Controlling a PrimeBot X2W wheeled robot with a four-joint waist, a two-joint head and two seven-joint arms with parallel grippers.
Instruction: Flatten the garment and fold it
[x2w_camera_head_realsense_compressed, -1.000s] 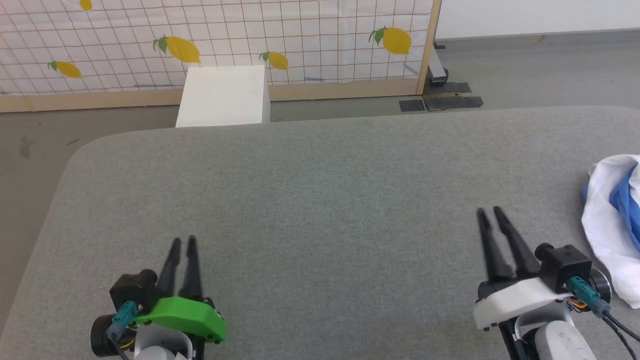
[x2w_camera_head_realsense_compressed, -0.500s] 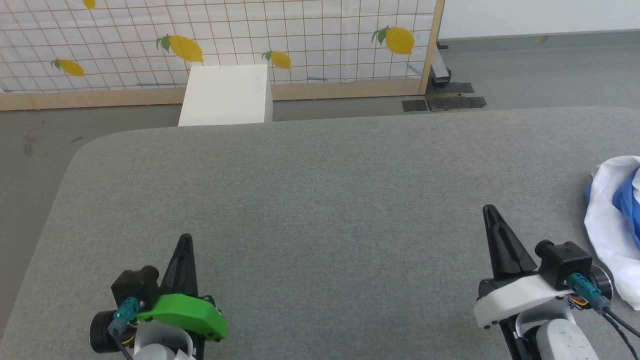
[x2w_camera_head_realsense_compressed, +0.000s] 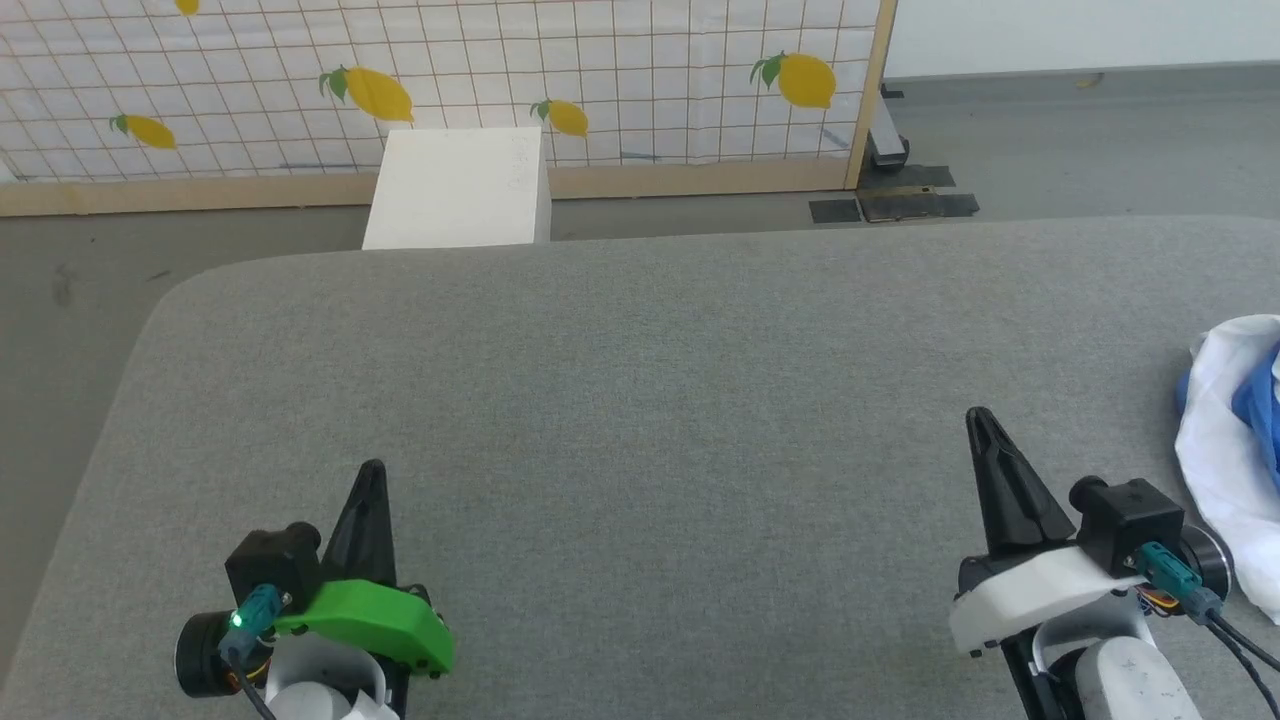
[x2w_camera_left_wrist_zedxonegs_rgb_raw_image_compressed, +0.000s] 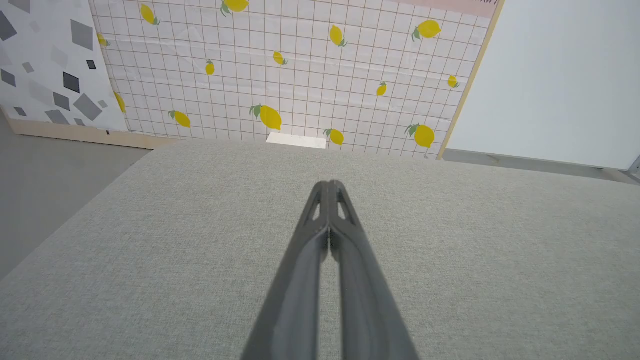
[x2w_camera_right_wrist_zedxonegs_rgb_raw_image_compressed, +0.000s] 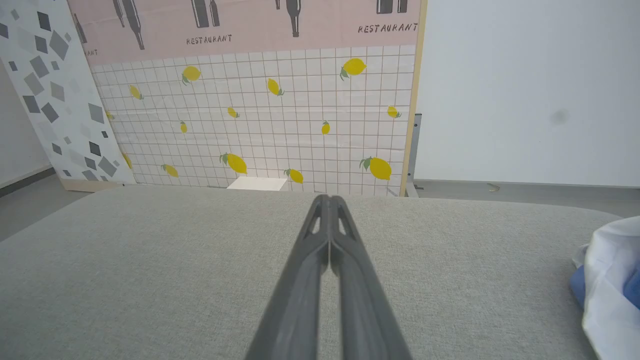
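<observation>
Left pincer (x2w_camera_head_realsense_compressed: 371, 470) and right pincer (x2w_camera_head_realsense_compressed: 979, 416), slightly parted earlier, now tightly closed.

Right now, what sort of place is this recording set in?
Probably a staged lab or test area, not a real home: wood-framed backdrop panels printed with lemons, a plain grey floor, and a large grey fabric-covered table with the garment bunched on its right side.

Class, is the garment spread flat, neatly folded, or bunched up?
Bunched up: the garment lies as a rumpled white-and-blue heap, partly out of frame.
</observation>
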